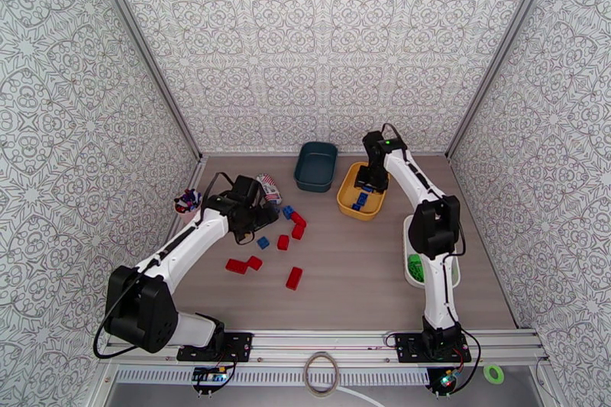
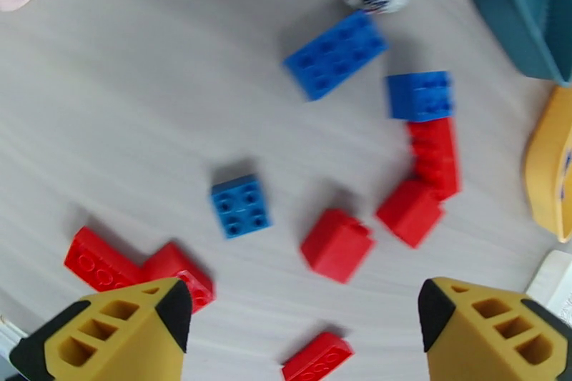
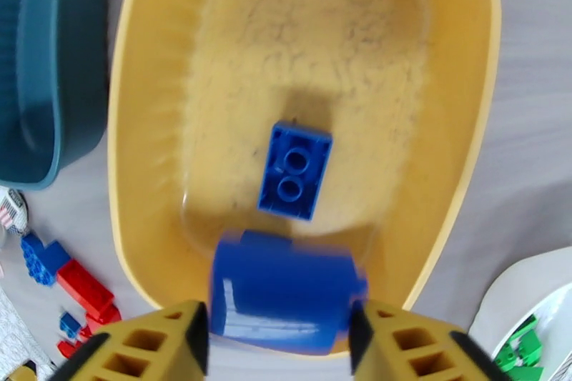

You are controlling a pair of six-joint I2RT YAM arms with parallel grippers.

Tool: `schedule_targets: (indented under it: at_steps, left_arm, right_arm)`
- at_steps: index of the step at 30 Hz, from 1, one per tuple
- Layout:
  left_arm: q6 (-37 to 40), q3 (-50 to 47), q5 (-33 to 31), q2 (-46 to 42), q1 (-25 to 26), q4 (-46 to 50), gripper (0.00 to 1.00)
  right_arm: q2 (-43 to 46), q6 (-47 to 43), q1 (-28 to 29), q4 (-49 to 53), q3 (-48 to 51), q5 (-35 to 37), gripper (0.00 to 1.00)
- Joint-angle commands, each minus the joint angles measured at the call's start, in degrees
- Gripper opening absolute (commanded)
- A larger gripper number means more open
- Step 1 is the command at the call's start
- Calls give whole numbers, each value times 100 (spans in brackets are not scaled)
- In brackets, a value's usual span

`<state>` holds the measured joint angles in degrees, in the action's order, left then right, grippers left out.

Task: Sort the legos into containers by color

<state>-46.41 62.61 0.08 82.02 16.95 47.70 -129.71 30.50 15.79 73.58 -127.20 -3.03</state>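
Blue brick into yellow bin
Hold right hand over bin centre; blue brick gripped. Left hand spread.

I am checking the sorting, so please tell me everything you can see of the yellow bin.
The yellow bin is a shallow, rounded-rectangular tub of glossy plastic with a scuffed floor. It stands upright on the table beside the teal bin. Blue legos lie inside; the right pincer hangs over one end.

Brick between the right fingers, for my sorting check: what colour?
Blue brick, best in right wrist view.
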Motion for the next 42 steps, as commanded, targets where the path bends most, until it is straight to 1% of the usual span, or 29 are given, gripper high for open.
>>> schedule_targets:
  at_steps: [1, 4, 9, 13, 17, 24, 29, 32, 42]
  left_arm:
    - [67, -95, -49, 121, -86, 143, 85]
    - [88, -148, 1, 317, -87, 109, 81]
    - [71, -231, 89, 683, -56, 5, 76]
    - [37, -254, 165, 972, -60, -109, 74]
    - [-27, -210, 226, 1273, -56, -197, 71]
    - [-137, -159, 236, 1533, -45, -323, 68]
    - [-209, -109, 214, 1663, -84, -364, 65]
    - [-253, -109, 213, 1728, -104, -402, 64]
    - [-367, -56, 205, 1905, -218, -516, 59]
  right_arm:
    - [-26, -205, 1, 323, -303, 17, 68]
    - [49, -261, -3, 311, -250, -29, 70]
    - [376, -414, 161, 176, -14, -98, 69]
    - [664, -609, 530, 138, 150, -43, 68]
    - [926, -784, 1053, -47, 496, -98, 69]
    - [1158, -952, 1912, -693, 1237, -974, 70]
    - [1217, -976, 2419, -949, 1491, -1146, 70]
    - [1229, -908, 2532, -1009, 1627, -1126, 70]
    - [1369, -750, 2534, -1128, 1989, -1027, 68]
